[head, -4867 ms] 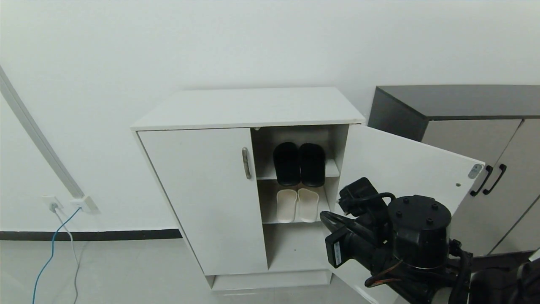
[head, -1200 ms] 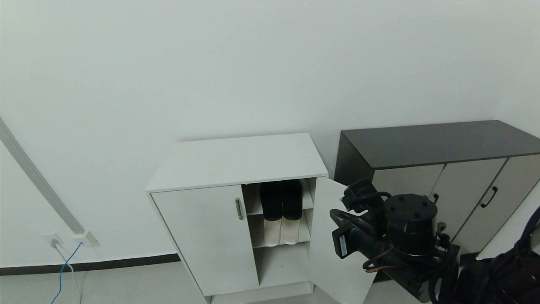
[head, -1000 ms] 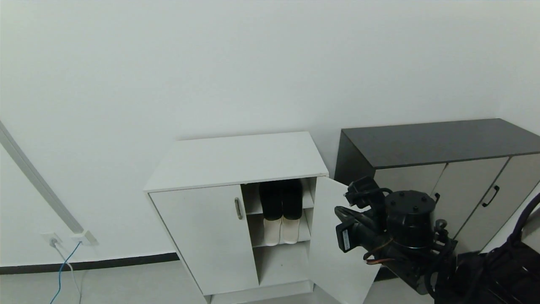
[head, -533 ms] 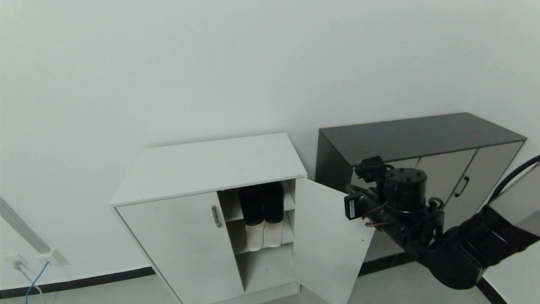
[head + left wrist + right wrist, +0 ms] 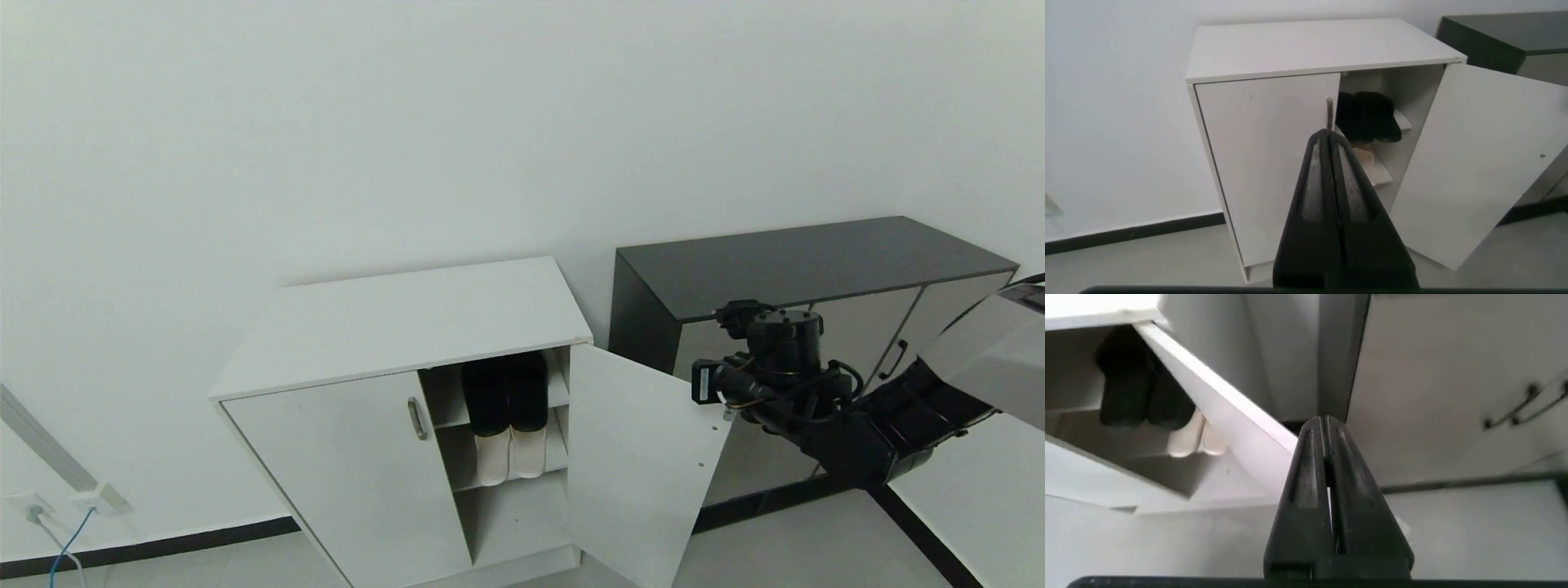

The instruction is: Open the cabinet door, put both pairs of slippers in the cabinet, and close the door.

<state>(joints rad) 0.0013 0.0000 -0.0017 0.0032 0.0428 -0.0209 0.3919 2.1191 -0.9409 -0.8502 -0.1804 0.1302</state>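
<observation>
Found right arm (image 5: 857,441) extended in from the right side, forearm rising toward the wrist, wrist turned toward the white two-door wooden cabinet (image 5: 408,327). Logged right jaws closed, holding nothing, tips just beside the free edge of the open white right-hand door (image 5: 637,457); cannot tell whether touching. Noted, past that door and to one side of the right jaws, pair of black slippers (image 5: 506,392) side by side on the top shelf, with pair of cream slippers (image 5: 510,453) on the shelf directly below. Saw dark grey-topped sideboard (image 5: 800,253) on the other side of the right jaws, dark handles on its pale doors. Recorded left jaws closed and empty, well apart from the cabinet, aimed at the slim metal handle (image 5: 416,418) of the shut left-hand door (image 5: 343,474); both slipper pairs beyond the tips, just off to one side.
</observation>
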